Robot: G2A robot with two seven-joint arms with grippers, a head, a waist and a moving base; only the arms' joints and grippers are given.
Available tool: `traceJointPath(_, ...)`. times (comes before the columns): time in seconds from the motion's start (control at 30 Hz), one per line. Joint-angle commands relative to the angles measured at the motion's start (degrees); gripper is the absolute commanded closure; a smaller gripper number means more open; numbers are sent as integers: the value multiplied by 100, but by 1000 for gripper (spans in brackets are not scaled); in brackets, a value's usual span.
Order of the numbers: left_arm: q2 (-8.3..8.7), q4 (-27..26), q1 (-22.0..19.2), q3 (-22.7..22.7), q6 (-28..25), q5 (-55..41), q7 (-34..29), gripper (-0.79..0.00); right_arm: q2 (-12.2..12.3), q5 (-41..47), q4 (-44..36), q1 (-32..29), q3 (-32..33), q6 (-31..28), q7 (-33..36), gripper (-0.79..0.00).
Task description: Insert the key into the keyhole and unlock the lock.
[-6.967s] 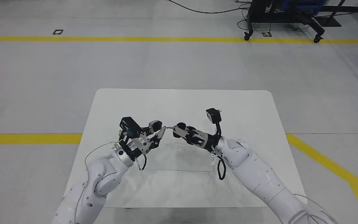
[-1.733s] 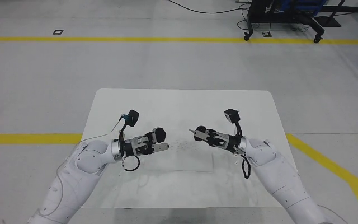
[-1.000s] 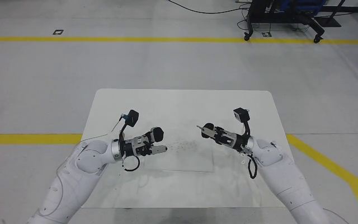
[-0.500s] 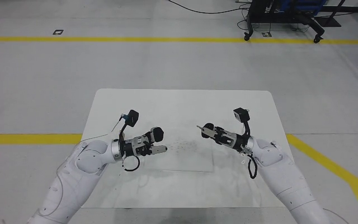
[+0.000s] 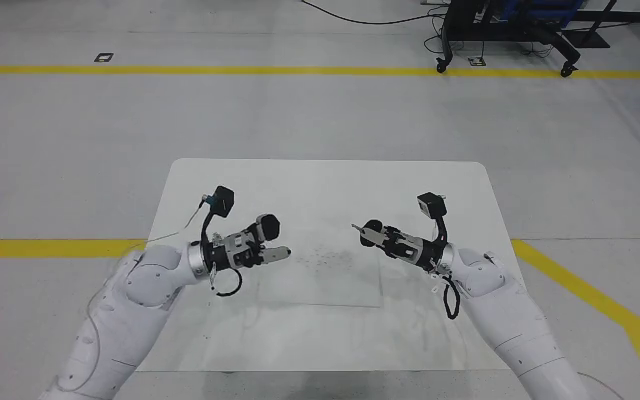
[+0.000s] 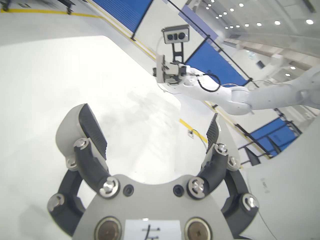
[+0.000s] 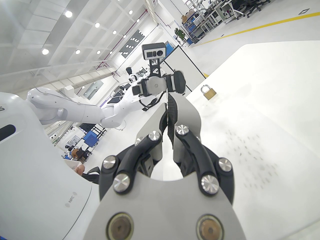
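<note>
**While the padlock rests on the worktop, both grippers are held above it**

Where the white worktop (image 5: pixel 330 180) is seen from the right wrist, a brass padlock (image 7: pixel 208 92) with a silvery shackle is shown standing on it, toward the left edge. It is touched by neither gripper. Whether the shackle is latched cannot be told. The left gripper (image 5: pixel 275 240) is held over the left half of the worktop, higher than the padlock, with its ribbed fingers (image 6: pixel 91 126) spread wide and nothing between them. The right gripper (image 7: pixel 170 101) is held over the right half, well apart from the left one and pointed toward it, with its fingers pressed together. A slender pale tip (image 5: pixel 356 228) is seen projecting beyond its fingertips in the top view. Whether this is the key cannot be told. Faint grey scuff marks (image 5: pixel 325 258) are spread across the middle of the worktop, between the two grippers.
</note>
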Motion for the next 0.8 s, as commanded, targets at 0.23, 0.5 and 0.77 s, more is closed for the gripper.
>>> traceJointPath(0.23,330,-1732,1775,-2308,1690,3522,-354,-785,0,0,0,0,1,0,0,0)
traceJointPath(0.5,279,-1747,1963,-1615,2439,5159,-250,-785,0,0,0,0,1,0,0,0)
traceJointPath(0.77,130,-880,1066,-749,2876,5192,-135,-785,0,0,0,0,1,0,0,0)
